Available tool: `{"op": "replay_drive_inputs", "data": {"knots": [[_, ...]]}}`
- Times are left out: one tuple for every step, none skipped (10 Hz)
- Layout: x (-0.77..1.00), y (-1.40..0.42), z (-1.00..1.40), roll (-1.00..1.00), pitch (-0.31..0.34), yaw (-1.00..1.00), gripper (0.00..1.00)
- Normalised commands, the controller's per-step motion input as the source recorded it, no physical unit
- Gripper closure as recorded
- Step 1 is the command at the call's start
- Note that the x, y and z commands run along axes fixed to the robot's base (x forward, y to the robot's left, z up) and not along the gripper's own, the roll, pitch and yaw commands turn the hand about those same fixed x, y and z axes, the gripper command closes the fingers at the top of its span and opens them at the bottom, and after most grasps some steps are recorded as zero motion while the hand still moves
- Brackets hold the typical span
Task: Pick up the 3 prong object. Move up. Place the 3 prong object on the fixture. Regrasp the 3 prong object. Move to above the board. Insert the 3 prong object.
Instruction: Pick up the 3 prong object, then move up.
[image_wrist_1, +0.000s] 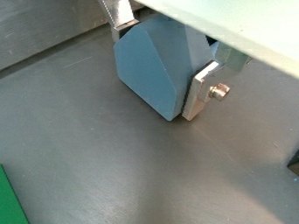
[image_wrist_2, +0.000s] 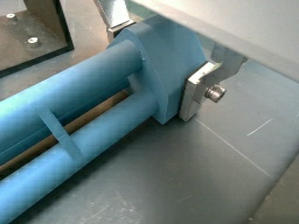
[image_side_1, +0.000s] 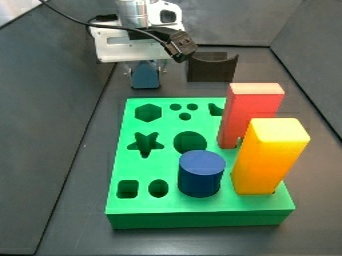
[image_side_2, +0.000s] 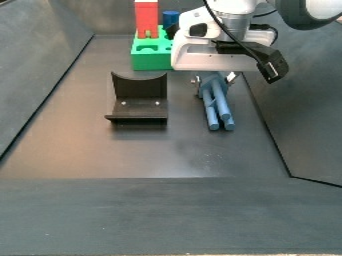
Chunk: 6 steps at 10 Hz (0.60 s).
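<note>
Gripper (image_wrist_2: 158, 74) low at the floor, jaws clenched on the peaked end of the 3 prong object (image_wrist_2: 70, 131), its long prongs trailing flat along the floor away from the fingers (image_wrist_2: 201, 87), fixture (image_side_2: 136, 98) beside.

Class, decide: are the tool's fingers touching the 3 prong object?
Touching. In both wrist views the tool has its silver fingers pressed flat against opposite sides of the 3 prong object, with no gap showing.

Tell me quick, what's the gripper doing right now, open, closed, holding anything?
Gripper: low over the floor beside the fixture, shut on the 3 prong object, silver fingers clamping its peaked end.
</note>
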Motion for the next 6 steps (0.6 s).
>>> {"op": "replay_drive_inputs", "data": {"knots": [[0.00,0.00,0.00,0.00,0.000,0.00,1.00],[0.00,0.00,0.00,0.00,0.000,0.00,1.00],[0.00,0.00,0.00,0.00,0.000,0.00,1.00],[0.00,0.00,0.00,0.00,0.000,0.00,1.00],[0.00,0.00,0.83,0.00,0.000,0.00,1.00],[0.01,-0.02,0.82,0.00,0.000,-0.01,1.00]]}}
